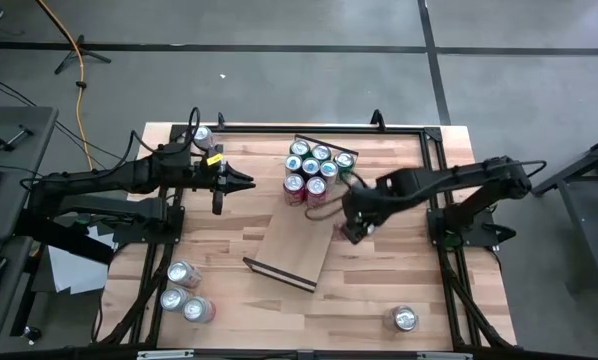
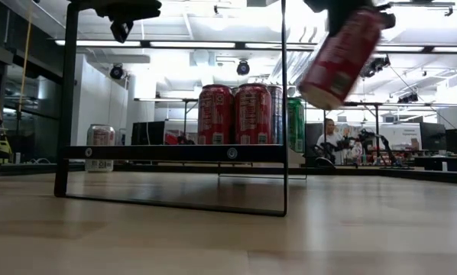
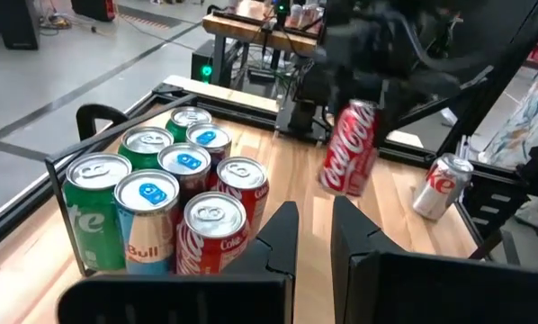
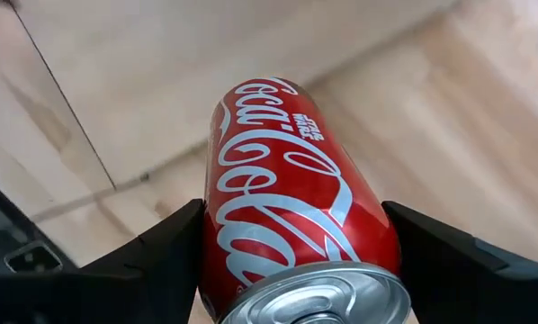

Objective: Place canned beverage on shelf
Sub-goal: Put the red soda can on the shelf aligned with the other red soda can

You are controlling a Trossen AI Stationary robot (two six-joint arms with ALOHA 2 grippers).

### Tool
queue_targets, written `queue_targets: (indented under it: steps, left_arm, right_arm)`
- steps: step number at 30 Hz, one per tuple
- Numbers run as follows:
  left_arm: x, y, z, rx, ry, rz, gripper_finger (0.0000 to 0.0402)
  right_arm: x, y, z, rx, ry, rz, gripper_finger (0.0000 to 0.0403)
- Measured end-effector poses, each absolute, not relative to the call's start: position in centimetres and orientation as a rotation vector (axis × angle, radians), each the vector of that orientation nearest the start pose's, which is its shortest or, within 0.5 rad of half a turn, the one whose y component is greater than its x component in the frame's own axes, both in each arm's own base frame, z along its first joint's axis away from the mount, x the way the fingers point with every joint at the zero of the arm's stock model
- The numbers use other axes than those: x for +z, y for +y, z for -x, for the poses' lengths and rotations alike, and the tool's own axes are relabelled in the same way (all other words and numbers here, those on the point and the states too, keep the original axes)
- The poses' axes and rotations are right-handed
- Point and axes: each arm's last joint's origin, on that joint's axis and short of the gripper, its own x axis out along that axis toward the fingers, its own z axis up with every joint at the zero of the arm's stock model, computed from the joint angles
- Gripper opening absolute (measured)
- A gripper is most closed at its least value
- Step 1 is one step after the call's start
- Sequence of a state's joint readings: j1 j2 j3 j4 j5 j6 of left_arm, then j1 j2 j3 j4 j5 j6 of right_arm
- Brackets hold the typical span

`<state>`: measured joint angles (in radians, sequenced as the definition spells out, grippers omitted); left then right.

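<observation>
The red can (image 4: 296,225) in the right end effector (image 4: 296,261) reads "Coca-Cola" in white script, with small print "STAR WARS" beneath. On the shelf (image 3: 71,225), one red can (image 3: 210,238) shows "Cola", a silver can (image 3: 147,225) "Bull", and a green can (image 3: 94,211) the letters "te".

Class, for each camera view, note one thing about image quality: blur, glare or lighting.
Low view: the held Coca-Cola can is motion-blurred against bright ceiling lights. Left wrist view: the same can looks smeared, while the cans on the shelf are sharp. Right wrist view: the can fills the frame, crisp. High view: even light, soft shadows.
</observation>
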<state>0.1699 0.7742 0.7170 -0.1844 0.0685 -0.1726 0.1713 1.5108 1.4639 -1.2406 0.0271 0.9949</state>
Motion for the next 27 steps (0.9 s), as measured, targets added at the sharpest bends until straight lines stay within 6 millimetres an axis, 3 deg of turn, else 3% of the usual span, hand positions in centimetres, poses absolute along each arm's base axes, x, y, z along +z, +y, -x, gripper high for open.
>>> queue_targets:
  steps: [5, 11, 27]
  left_arm:
    - [31.1, 2.7, -17.1, 0.121, 0.228, 0.2, 0.0]
    - [31.1, 2.7, -17.1, 0.126, 0.228, 0.201, 0.0]
    - [31.2, 2.8, -17.1, 0.169, 0.209, 0.291, 0.0]
  right_arm:
    - [33.4, 1.8, -27.9, -0.559, 1.172, -0.705, 0.029]
    - [32.0, -0.6, -29.1, -0.589, 1.22, -0.684, 0.029]
    - [29.4, -1.4, -33.4, -0.463, 1.377, -0.374, 0.029]
